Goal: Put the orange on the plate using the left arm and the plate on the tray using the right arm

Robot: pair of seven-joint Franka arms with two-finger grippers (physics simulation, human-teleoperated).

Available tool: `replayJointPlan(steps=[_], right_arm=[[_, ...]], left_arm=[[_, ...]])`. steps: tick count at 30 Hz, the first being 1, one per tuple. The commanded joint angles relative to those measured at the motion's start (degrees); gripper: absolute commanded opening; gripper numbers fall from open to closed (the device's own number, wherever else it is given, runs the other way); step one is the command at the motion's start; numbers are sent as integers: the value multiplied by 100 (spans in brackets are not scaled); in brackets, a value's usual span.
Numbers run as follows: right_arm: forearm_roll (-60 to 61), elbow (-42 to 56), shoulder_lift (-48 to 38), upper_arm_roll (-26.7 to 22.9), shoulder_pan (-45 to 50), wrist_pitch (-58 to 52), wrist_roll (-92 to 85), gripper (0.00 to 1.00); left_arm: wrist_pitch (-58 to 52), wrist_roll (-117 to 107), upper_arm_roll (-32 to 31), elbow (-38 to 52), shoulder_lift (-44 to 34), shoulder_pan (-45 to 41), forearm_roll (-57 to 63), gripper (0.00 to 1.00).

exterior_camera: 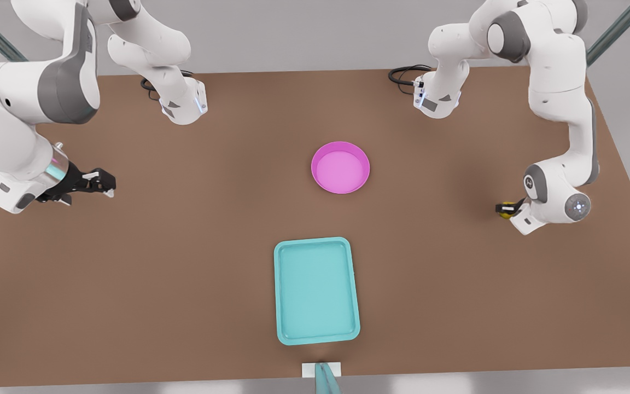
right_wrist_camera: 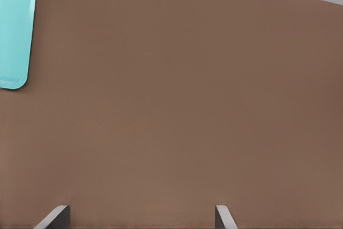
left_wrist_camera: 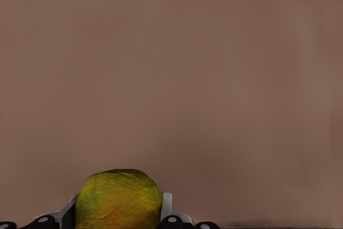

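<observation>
Left gripper (exterior_camera: 505,209), at the front view's right over the brown table (exterior_camera: 184,273), has its two fingers (left_wrist_camera: 167,206) pinching the one orange (left_wrist_camera: 119,199) from both sides. Right gripper (exterior_camera: 108,186), at the front view's left above the table, waits with its fingers (right_wrist_camera: 224,217) spread wide, holding nothing. One pink plate (exterior_camera: 340,167) sits mid-table, bare, with one teal tray (exterior_camera: 317,290) near it toward the camera, not touching; both well apart from the grippers.

Orange (left_wrist_camera: 119,199): yellow mottled with green. Plate (exterior_camera: 340,167): bright pink. Tray (exterior_camera: 317,290): light teal. Desk (exterior_camera: 184,246): plain brown. Arms: white with grey joints.
</observation>
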Motion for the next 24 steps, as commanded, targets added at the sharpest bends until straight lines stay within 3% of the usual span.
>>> replayJointPlan(steps=[1, 4, 6, 9, 16, 17, 18, 22, 23, 24], right_arm=[[3, -10, -4, 8, -2, -124, -42, 100], [12, -98, 5, 8, -10, -194, -33, 100], [12, -133, 13, 8, -2, -186, -33, 100], [3, -177, 13, 8, -2, -194, -33, 100], [12, -370, 31, 8, 7, -124, -15, 100], [12, -379, 31, 8, 7, -133, -15, 100], [12, -432, 22, 8, 7, -133, -15, 100], [90, -599, 92, 8, 77, -124, -42, 100], [275, -739, 197, 8, 331, -115, -24, 100], [354, -739, 374, 8, 701, -80, 239, 100]], left_arm=[[-994, -1612, -689, 169, -111, -87, -60, 62], [-1205, -2377, -1683, 362, -296, -869, -60, 63], [-1143, -2860, -1683, 564, -164, -2221, -51, 63], [-1134, -3397, -1683, 634, -33, -3426, -16, 63], [-1758, -4224, -1701, 968, 179, -4350, -42, 64], [-1741, -4224, -1701, 968, 240, -4412, -42, 72], [-1688, -4232, -1701, 986, 319, -4412, -42, 100], [-1740, -4224, -1683, 1021, 319, -4412, -34, 100], [-2991, -4049, -1377, 1983, 240, -4271, -60, 100], [-5421, -3837, -183, 3814, 240, -4245, -375, 100]])
